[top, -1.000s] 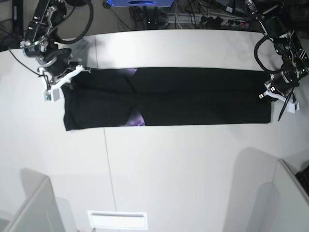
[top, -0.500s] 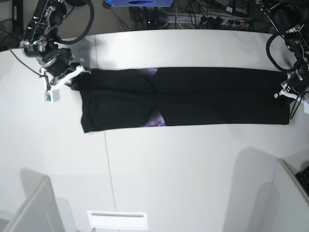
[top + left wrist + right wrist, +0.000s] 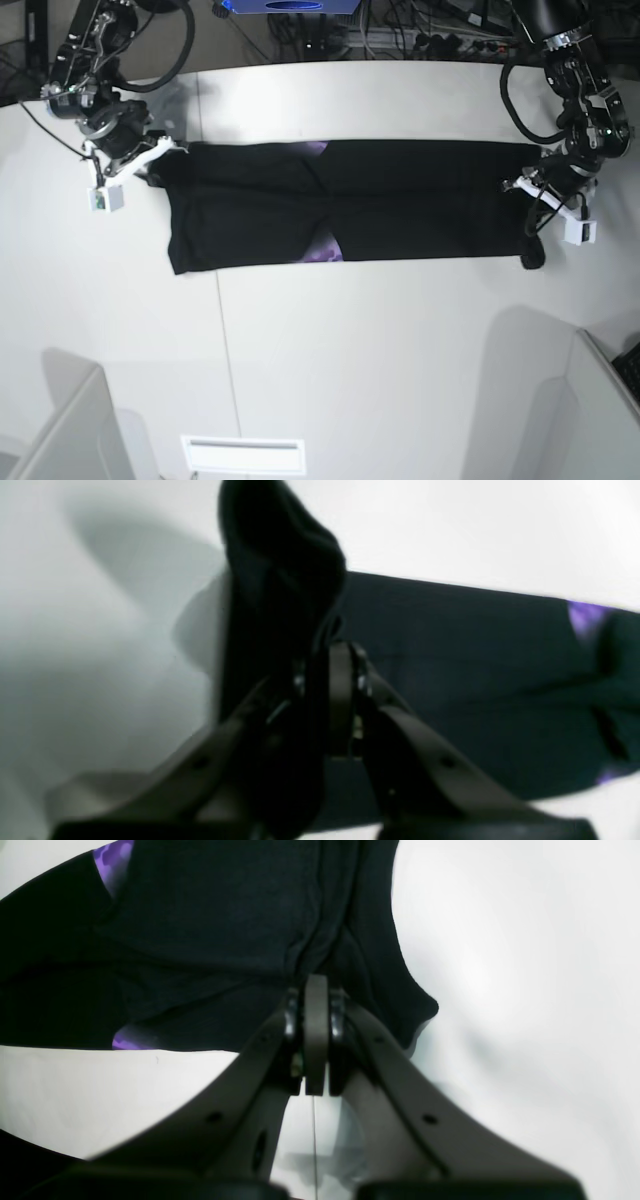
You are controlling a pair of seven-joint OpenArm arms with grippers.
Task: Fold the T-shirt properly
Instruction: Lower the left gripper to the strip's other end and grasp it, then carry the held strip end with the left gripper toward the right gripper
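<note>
A large black cloth T-shirt (image 3: 350,205), folded lengthwise into a long narrow band, is lying across the middle of a white table (image 3: 350,340), running from one side of the base view to the other. Small patches of a purple print are peeking out near the band's middle, one at the far edge and one at the near edge.

The right gripper (image 3: 150,160), on the left of the base view, is pinching the far corner of the band at that end. In the right wrist view its dark fingers (image 3: 316,1005) are pressing flat together on gathered black cloth, with folds of fabric radiating away from the pinch and the table showing white on either side.

The left gripper (image 3: 540,195), on the right of the base view, is holding the opposite end of the shirt. That end is lifting off the table and curling over, with a dark bunch of cloth hanging down beside the gripper. In the blurred left wrist view its jaws are closing tightly on a thick wad of black fabric (image 3: 280,580) that is rising above the fingertips, while the rest of the shirt is stretching away flat on the table behind.

Cables and dark equipment (image 3: 400,30) are lying beyond the table's far edge.
</note>
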